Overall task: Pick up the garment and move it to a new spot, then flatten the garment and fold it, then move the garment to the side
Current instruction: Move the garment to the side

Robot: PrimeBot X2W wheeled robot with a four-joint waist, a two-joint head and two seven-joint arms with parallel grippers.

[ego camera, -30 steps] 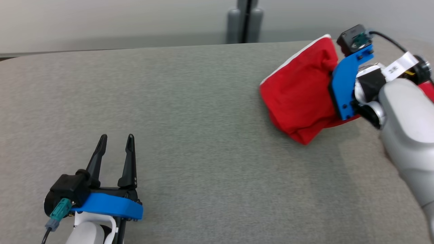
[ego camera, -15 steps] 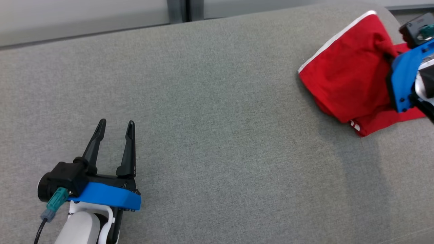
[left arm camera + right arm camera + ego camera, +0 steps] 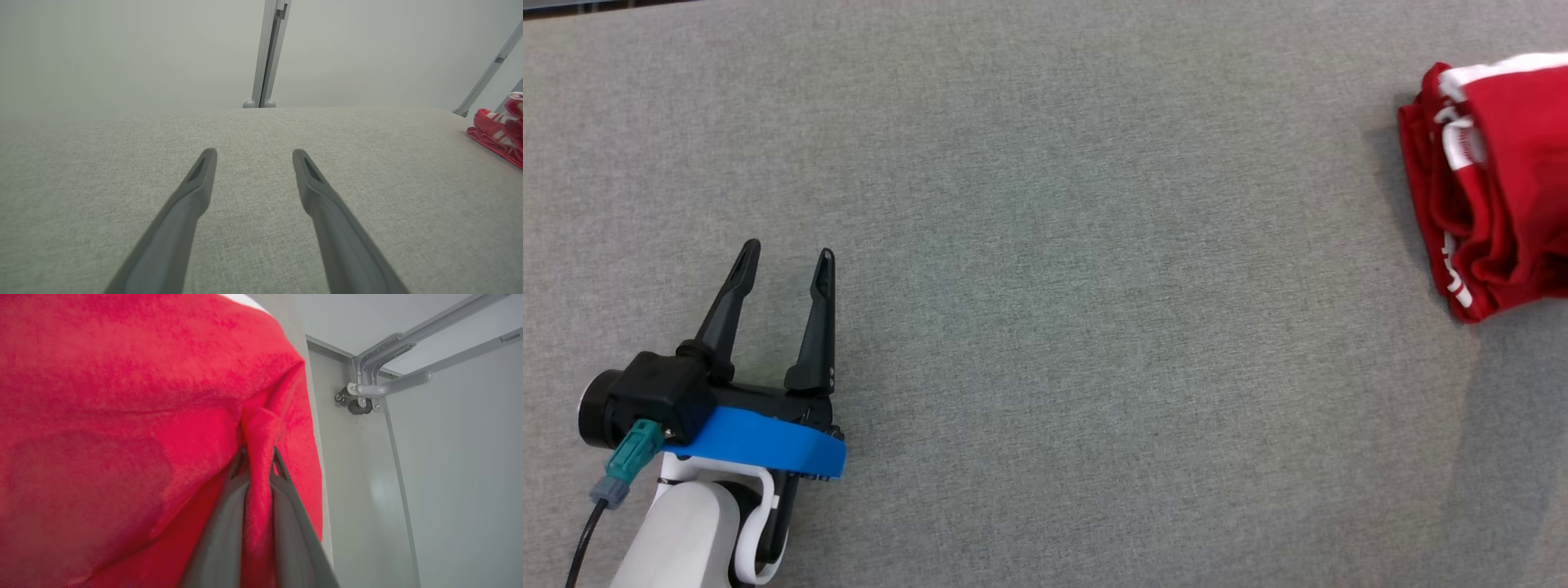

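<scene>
The red garment [image 3: 1494, 188] sits at the far right edge of the head view, bunched into a thick, layered bundle with white trim along its top and left folds. The frame cuts off its right part. It casts a dark shadow on the grey fabric surface [image 3: 1094, 245] to its left and below. From this angle it is hard to say whether the bundle's lower edge touches the surface or hangs just above it.

In the right wrist view the right gripper [image 3: 260, 457] has its 2 dark fingers pinched narrowly on a vertical fold of the garment [image 3: 122, 416]. The red cloth is squeezed between them and spreads over the left and upper part of that view. Beyond the cloth, grey metal bars [image 3: 408, 375] run across a pale wall.

The left gripper [image 3: 789, 249] is at the lower left of the head view, well apart from the garment. Its 2 fingers are spread wide over the grey fabric, above the blue bracket [image 3: 756, 445] on its wrist. In the left wrist view the left gripper [image 3: 253, 152] shows the same wide gap, with the garment [image 3: 494, 130] small at the right edge. A grey upright post [image 3: 267, 53] stands behind the surface's far edge.
</scene>
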